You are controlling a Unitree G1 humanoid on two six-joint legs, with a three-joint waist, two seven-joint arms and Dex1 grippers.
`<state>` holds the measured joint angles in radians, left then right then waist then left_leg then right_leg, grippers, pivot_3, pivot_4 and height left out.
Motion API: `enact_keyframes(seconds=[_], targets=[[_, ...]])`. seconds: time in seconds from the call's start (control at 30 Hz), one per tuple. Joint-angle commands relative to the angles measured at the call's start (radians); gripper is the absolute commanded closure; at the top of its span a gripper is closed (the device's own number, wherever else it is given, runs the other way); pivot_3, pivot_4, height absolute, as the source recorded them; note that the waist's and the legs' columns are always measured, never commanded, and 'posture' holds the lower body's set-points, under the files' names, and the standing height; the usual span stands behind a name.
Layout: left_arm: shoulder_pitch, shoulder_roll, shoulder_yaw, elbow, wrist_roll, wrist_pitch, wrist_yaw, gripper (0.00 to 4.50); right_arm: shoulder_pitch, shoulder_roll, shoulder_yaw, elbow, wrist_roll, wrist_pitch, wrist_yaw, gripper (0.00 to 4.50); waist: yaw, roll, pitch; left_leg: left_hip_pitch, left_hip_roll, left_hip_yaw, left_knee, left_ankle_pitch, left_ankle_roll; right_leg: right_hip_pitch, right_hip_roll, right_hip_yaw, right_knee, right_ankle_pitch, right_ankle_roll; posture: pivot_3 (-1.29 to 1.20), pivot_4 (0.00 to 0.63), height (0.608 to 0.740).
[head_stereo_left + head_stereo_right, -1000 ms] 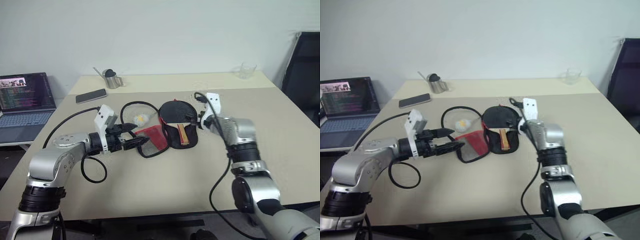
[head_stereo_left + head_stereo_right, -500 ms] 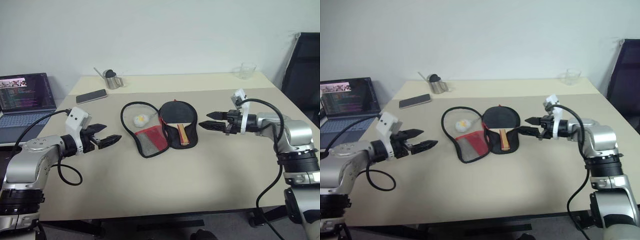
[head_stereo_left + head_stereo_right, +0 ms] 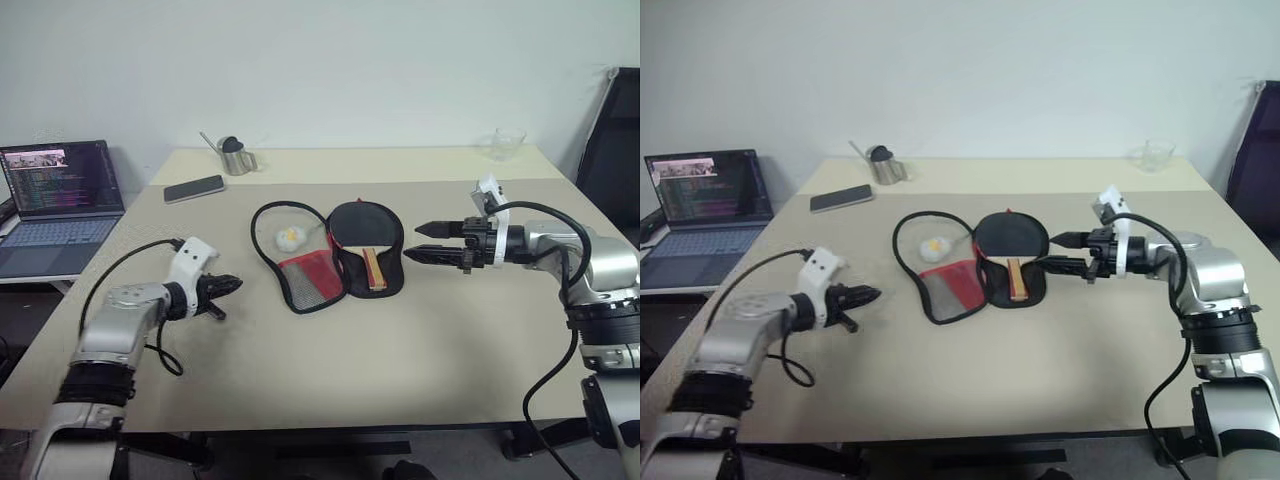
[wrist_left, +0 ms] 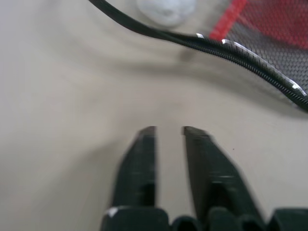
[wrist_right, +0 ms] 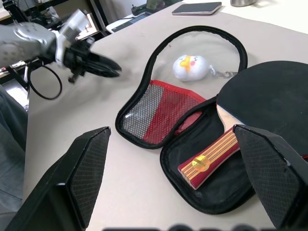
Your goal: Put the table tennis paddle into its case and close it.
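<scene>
Already the flat table tennis paddle (image 3: 365,228), with its round black rubber face and short tan wooden handle edged in red, lies inside the open half of the paddle-shaped zip fabric case (image 3: 372,284), near the middle of the beige table (image 3: 330,370). The case's other half, its lid flap with red fabric and black mesh pocket (image 3: 312,281), is folded open toward the table's left edge, and a small white-and-yellow charm (image 3: 289,237) rests within the loop of its zip.

Judging by this, putting the paddle in looks done and closing is the step in hand. The next move would call for one pincer to take the lid flap by its rim and fold it over the paddle, then for the zip to be drawn round while the other steadies the case.

The left pincer (image 3: 226,287) sits low near the table's left edge, apart from the case, its fingers closed and holding nothing. The right pincer (image 3: 426,243) hovers just beside the case's right rim, spread wide and empty.

The head views show both arms and the whole layout. The right wrist view shows the handle's yellow mark and the mesh weave; the left wrist view shows the narrow gap between its own fingers (image 4: 139,163) and the zip edge beyond.
</scene>
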<state>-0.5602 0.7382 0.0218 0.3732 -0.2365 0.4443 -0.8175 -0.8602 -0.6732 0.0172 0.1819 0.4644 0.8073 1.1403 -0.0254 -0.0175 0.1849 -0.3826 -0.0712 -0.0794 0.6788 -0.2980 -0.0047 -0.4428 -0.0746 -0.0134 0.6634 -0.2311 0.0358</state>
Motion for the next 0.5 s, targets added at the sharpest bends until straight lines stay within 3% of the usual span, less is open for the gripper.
enact_keyframes(seconds=[0.03, 0.3, 0.5], targets=[[-0.064, -0.030, -0.006, 0.005, 0.022, -0.029, 0.011, 4.47, 0.007, -0.020, -0.035, -0.070, 0.026, -0.006, -0.004, 0.00, 0.000, 0.000, 0.000, 0.000, 0.000, 0.000, 0.000, 0.000, 0.000, 0.000, 0.000, 0.000, 0.000, 0.000, 0.000, 0.00, 0.150, 0.740], [-0.175, -0.175, -0.077, 0.060, 0.095, -0.036, 0.064, 4.47, 0.051, -0.034, -0.030, -0.127, 0.037, 0.011, -0.032, 0.00, 0.000, -0.001, 0.000, 0.000, -0.001, 0.000, 0.001, 0.000, 0.000, 0.001, -0.001, 0.000, 0.000, 0.001, 0.001, 0.00, 0.150, 0.740], [-0.217, -0.207, -0.083, 0.010, 0.105, -0.076, 0.065, 4.47, 0.073, -0.069, -0.057, -0.126, 0.031, 0.001, -0.063, 0.00, 0.000, -0.001, 0.000, 0.000, -0.001, 0.000, 0.001, 0.000, 0.000, 0.000, -0.001, 0.001, 0.000, 0.001, 0.001, 0.00, 0.150, 0.740]])
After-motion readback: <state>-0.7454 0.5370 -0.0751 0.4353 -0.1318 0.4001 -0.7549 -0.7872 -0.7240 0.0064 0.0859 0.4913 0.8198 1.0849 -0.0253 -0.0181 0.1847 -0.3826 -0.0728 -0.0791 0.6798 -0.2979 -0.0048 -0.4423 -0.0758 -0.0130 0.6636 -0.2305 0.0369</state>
